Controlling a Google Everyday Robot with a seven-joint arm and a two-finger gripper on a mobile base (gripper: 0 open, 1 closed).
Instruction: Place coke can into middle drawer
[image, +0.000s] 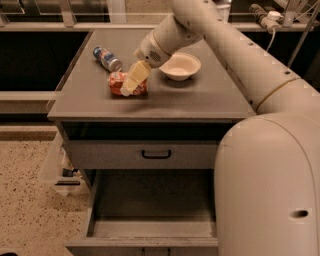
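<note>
The coke can (116, 83), red-orange with white lettering, lies on its side on the cabinet top (200, 102), left of centre. My gripper (128, 87) hangs from the pale arm that reaches in from the upper right. It is right over the can's right half and hides part of it. The middle drawer (150, 202) is pulled out below, wide and grey, and nothing shows on its flat floor.
A blue-and-silver can (107, 58) lies behind the coke can. A white bowl (180, 66) stands to its right. A closed grey drawer front with a black handle (156, 154) sits above the open drawer. My arm's large pale body (270, 190) fills the right foreground.
</note>
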